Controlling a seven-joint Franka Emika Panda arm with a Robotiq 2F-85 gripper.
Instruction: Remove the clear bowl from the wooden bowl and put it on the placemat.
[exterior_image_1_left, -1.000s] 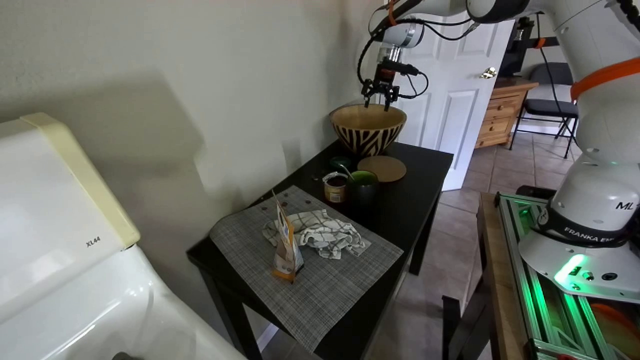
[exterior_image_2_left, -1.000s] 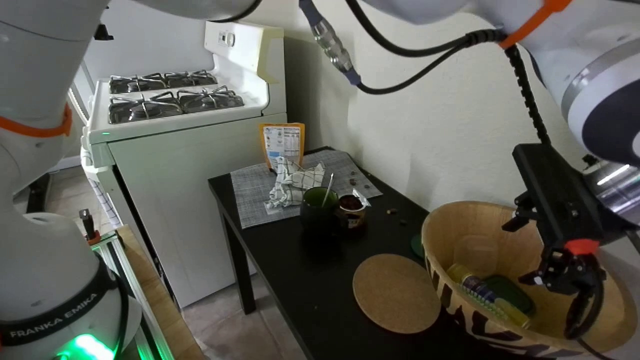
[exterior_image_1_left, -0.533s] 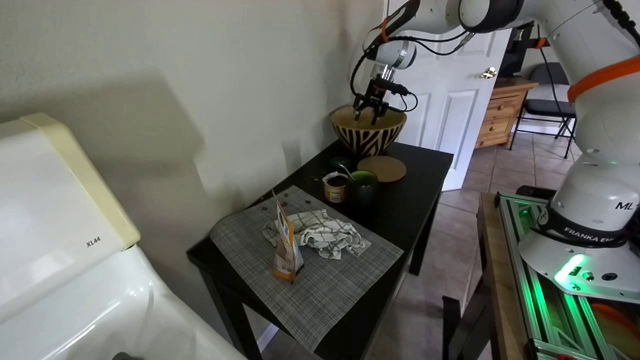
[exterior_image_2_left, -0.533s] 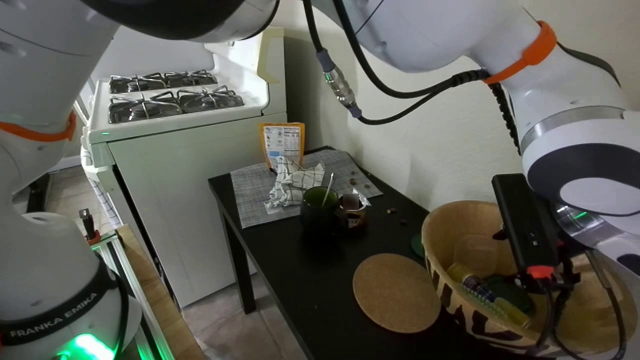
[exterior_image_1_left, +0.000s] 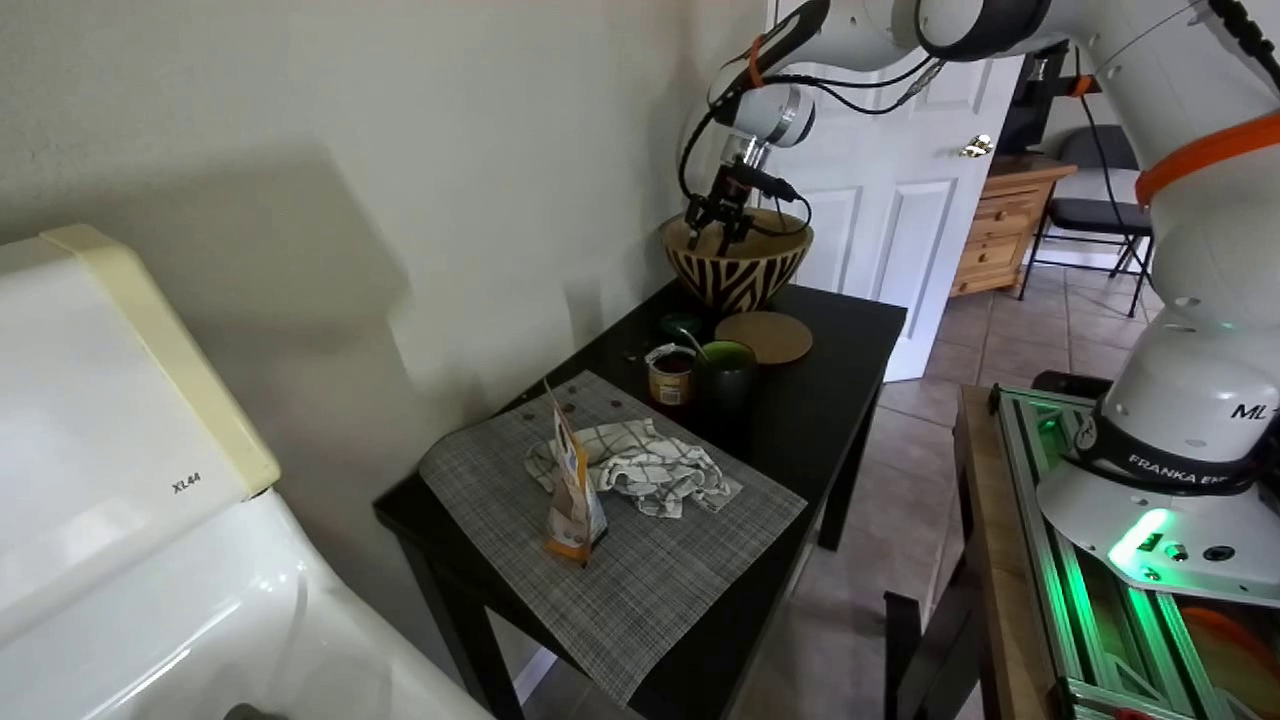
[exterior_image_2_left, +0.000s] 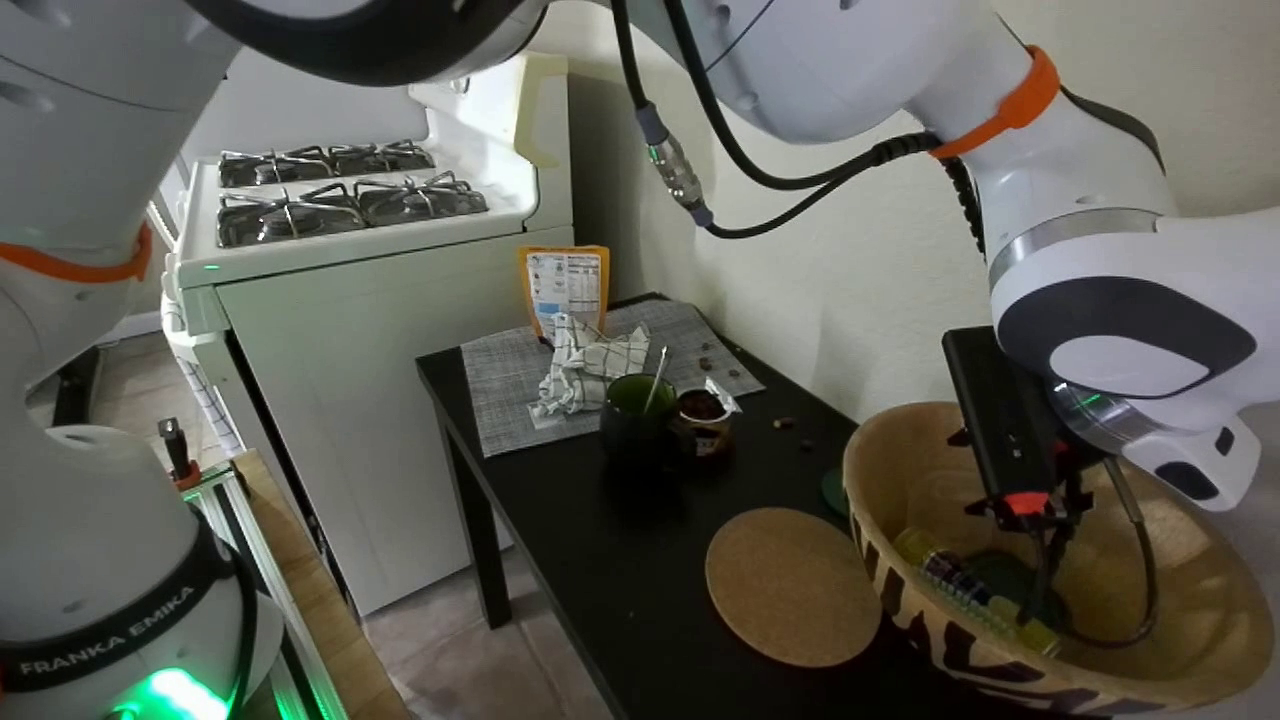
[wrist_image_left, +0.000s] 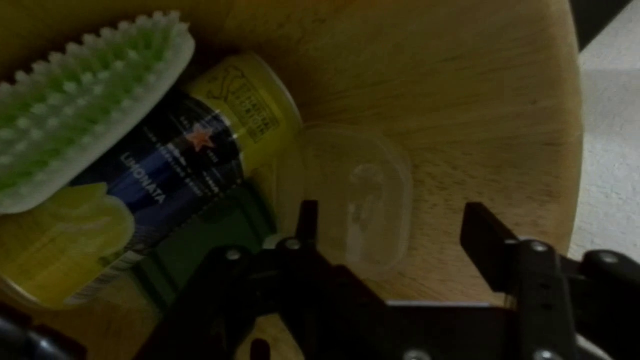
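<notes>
The clear bowl (wrist_image_left: 352, 197) (round-cornered) lies inside the wooden bowl (exterior_image_1_left: 738, 278).

The big wooden bowl (exterior_image_1_left: 737, 280) is tan inside, with dark brown zigzag stripes outside; the clear bowl (wrist_image_left: 350, 195) is see-through; the placemat (exterior_image_1_left: 650, 580) is grey with thin criss-cross lines; the surface (exterior_image_2_left: 620, 550) is black; the hand (wrist_image_left: 391, 222) is mostly black; the cloth (exterior_image_1_left: 650, 465) is white with dark checks; the can (wrist_image_left: 170, 160) is yellow and dark blue; the brush (wrist_image_left: 95, 107) is green and white.
</notes>
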